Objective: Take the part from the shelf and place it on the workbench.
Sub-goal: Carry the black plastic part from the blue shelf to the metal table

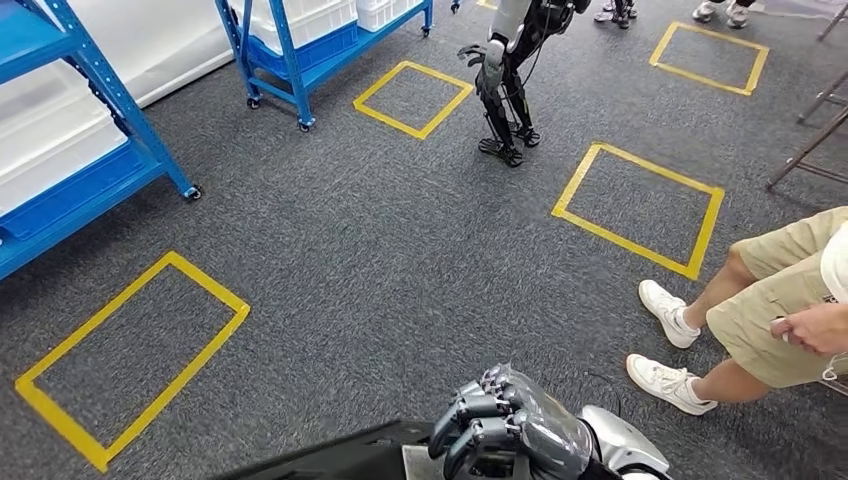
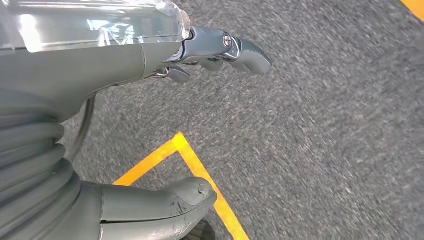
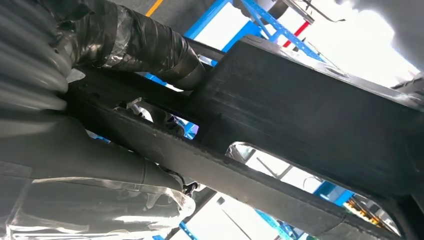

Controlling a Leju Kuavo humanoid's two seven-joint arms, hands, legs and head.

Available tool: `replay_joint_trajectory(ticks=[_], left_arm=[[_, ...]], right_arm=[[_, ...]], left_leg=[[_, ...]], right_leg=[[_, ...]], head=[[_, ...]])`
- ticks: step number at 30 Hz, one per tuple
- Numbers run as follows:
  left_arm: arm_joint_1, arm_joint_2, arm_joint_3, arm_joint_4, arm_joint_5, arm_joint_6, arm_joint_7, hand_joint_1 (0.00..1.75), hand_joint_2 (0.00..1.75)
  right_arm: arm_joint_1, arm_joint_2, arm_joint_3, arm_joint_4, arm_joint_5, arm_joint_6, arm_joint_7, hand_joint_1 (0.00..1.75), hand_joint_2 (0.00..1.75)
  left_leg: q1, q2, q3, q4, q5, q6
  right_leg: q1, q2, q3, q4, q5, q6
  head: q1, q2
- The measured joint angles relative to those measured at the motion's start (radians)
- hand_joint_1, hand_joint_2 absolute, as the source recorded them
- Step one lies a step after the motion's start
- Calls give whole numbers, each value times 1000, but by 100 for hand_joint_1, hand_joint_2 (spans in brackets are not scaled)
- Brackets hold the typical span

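At the bottom edge of the head view my right hand (image 1: 505,420) grips a flat black part (image 1: 330,455), held low in front of my body over the grey carpet. Close up in the right wrist view, the black part (image 3: 300,115) is a slotted frame with cut-outs, and my right hand (image 3: 100,150) clamps it between a tape-wrapped thumb and the fingers on the other side. My left hand (image 2: 120,60) hangs over the carpet with fingers stretched out and thumb (image 2: 160,205) apart, holding nothing. Blue shelves (image 1: 110,110) with white trays stand at the left.
A second blue shelf (image 1: 290,50) stands at the back. Another humanoid robot (image 1: 505,80) stands ahead. A person in beige shorts and white shoes (image 1: 770,310) sits at the right. Yellow tape rectangles (image 1: 130,360) mark the carpet. Metal legs (image 1: 810,140) show far right.
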State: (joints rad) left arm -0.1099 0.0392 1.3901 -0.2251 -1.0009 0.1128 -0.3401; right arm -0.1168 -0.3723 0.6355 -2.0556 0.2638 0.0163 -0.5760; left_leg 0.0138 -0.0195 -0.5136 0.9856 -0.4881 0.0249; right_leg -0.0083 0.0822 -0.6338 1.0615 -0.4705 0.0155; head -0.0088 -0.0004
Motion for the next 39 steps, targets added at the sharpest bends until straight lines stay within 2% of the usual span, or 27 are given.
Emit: replay_joint_trajectory(ticks=[2, 3, 4, 5, 6, 8, 9, 11, 13, 15, 17, 19, 20, 21, 22, 24, 26, 28, 29, 31, 32, 33, 34, 35, 36, 37, 39], left_arm=[[3, -2, 0, 0, -5, 0, 3, 0, 175], [6, -3, 0, 0, -6, 0, 5, 0, 175], [7, -4, 0, 0, -6, -1, 8, 0, 175], [7, -5, 0, 0, -6, 0, 13, 0, 175], [6, -6, 0, 0, -5, 0, 20, 0, 175], [6, -8, 0, 0, -2, 5, 35, 0, 175], [6, -8, 0, 0, 0, 8, 41, 0, 175], [6, -8, 0, 0, 5, 13, 51, 0, 175], [6, -8, 1, 0, 7, 14, 57, 0, 175], [5, -8, 1, 0, 7, 14, 58, 0, 175], [8, -7, 1, 0, 7, 14, 58, 0, 175], [14, -5, 1, 0, 10, 14, 59, 0, 175], [16, -5, 1, 0, 11, 13, 61, 0, 175], [17, -5, 1, 0, 13, 11, 63, 0, 175], [17, -4, 2, 0, 14, 10, 68, 0, 175], [17, -2, 4, 0, 14, 8, 80, 0, 175], [18, -1, 6, 0, 13, 3, 92, 0, 175], [18, 1, 7, 0, 12, -6, 100, 0, 175], [17, 1, 7, 0, 12, -9, 103, 0, 175], [16, 2, 7, 0, 12, -12, 109, 0, 175], [18, 2, 7, 0, 12, -15, 112, 0, 175], [20, 2, 7, 0, 12, -18, 114, 0, 175], [23, 2, 7, 0, 12, -22, 116, 0, 175], [24, 2, 7, 0, 12, -25, 118, 0, 175], [24, 2, 7, 0, 12, -28, 118, 0, 175], [23, 2, 7, 0, 10, -30, 119, 0, 175], [21, 2, 7, 0, 7, -35, 118, 0, 175]], right_arm=[[0, -1, 0, -3, -1, 5, 0, 175, 175], [0, -1, 1, -4, -2, 6, 1, 175, 175], [1, -1, 3, -4, -2, 7, 3, 175, 175], [1, -1, 5, -5, -2, 5, 6, 175, 175], [1, -1, 7, -7, -3, 2, 12, 175, 175], [0, -1, 10, -14, -10, -7, 25, 175, 175], [0, -2, 10, -17, -17, -12, 29, 175, 175], [0, -4, 8, -25, -32, -19, 33, 175, 175], [2, -8, 3, -33, -43, -21, 32, 175, 175], [3, -13, -2, -38, -48, -22, 32, 175, 175], [4, -15, -3, -40, -49, -22, 32, 175, 175], [5, -16, -4, -40, -49, -22, 32, 175, 175], [6, -16, -4, -40, -49, -21, 32, 175, 175], [6, -16, -4, -40, -49, -21, 32, 175, 175], [7, -16, -4, -40, -50, -21, 32, 175, 175], [8, -16, -5, -40, -51, -19, 31, 175, 175], [11, -16, -6, -40, -52, -17, 30, 175, 175], [15, -16, -7, -41, -52, -16, 29, 175, 175], [17, -16, -8, -42, -53, -16, 29, 175, 175], [19, -16, -11, -42, -54, -17, 27, 175, 175], [19, -16, -12, -42, -55, -17, 25, 175, 175], [19, -16, -13, -42, -55, -17, 22, 175, 175], [20, -15, -13, -42, -55, -18, 19, 175, 175], [22, -15, -13, -42, -54, -19, 15, 175, 175], [23, -15, -13, -42, -52, -22, 11, 175, 175], [24, -14, -13, -43, -48, -27, 6, 175, 175], [22, -10, -13, -47, -40, -39, -1, 175, 175]], left_leg=[[-2, 26, -2, -4, 4, 7], [-5, 40, -5, -2, 4, 8], [-7, 53, -8, 0, 3, 9], [-8, 66, -10, 2, 2, 9], [-9, 77, -10, 4, 0, 8], [-11, 98, -9, 9, -7, 2], [-14, 106, -8, 13, -11, -3], [-19, 121, -6, 17, -16, -12], [-17, 130, -4, 18, -20, -20], [-13, 95, -14, 50, -49, -30], [-8, 43, -58, 156, -113, -38], [-6, 27, -118, 283, -162, -41], [-6, 25, -132, 307, -160, -40], [-5, 24, -129, 293, -138, -39], [-4, 17, -106, 239, -99, -37], [-2, -20, -48, 105, -36, -30], [-2, -46, -20, 42, -20, -24], [-2, -33, -17, 32, -18, -16], [-1, -22, -15, 27, -13, -9], [1, 2, -13, 15, -5, 5], [-2, 15, -13, 14, -3, 9], [-4, 27, -14, 14, -3, 11], [-6, 41, -16, 14, -3, 12], [-8, 54, -16, 14, -4, 12], [-9, 67, -16, 14, -4, 11], [-10, 78, -15, 14, -6, 10], [-13, 97, -9, 16, -12, 5]], right_leg=[[1, -57, -55, 118, -69, 4], [-1, -69, -85, 181, -97, 6], [-2, -74, -102, 222, -108, 8], [-4, -77, -102, 228, -102, 9], [-5, -82, -79, 193, -79, 9], [-1, -111, 4, 56, -24, 5], [1, -125, 35, 0, -8, 0], [7, -134, 54, -41, -5, -9], [5, -114, 52, -43, -2, -19], [1, -97, 53, -49, 3, -30], [-1, -80, 53, -52, 6, -38], [1, -57, 50, -50, 7, -40], [1, -45, 50, -48, 7, -41], [2, -31, 50, -46, 6, -41], [2, -18, 51, -43, 5, -40], [2, 6, 50, -38, 4, -35], [1, 29, 42, -35, 7, -25], [-1, 47, 35, -37, 14, -12], [-1, 37, 31, -33, 11, -7], [4, -17, 4, 22, -27, 0], [4, -48, -21, 77, -59, 2], [2, -65, -53, 144, -93, 4], [0, -72, -82, 203, -116, 6], [-2, -75, -97, 235, -122, 7], [-3, -78, -92, 231, -109, 8], [-4, -84, -67, 186, -80, 7], [1, -120, 14, 43, -21, 1]], head=[[0, 0], [0, 0], [0, 0], [0, 0], [0, 0], [0, 0], [0, 0], [0, 0], [0, 0], [0, 0], [0, 0], [0, 0], [0, 0], [0, 0], [0, 0], [0, 0], [0, 0], [0, 0], [0, 0], [0, 0], [0, 0], [0, 0], [0, 0], [0, 0], [0, 0], [0, 0], [0, 0]])
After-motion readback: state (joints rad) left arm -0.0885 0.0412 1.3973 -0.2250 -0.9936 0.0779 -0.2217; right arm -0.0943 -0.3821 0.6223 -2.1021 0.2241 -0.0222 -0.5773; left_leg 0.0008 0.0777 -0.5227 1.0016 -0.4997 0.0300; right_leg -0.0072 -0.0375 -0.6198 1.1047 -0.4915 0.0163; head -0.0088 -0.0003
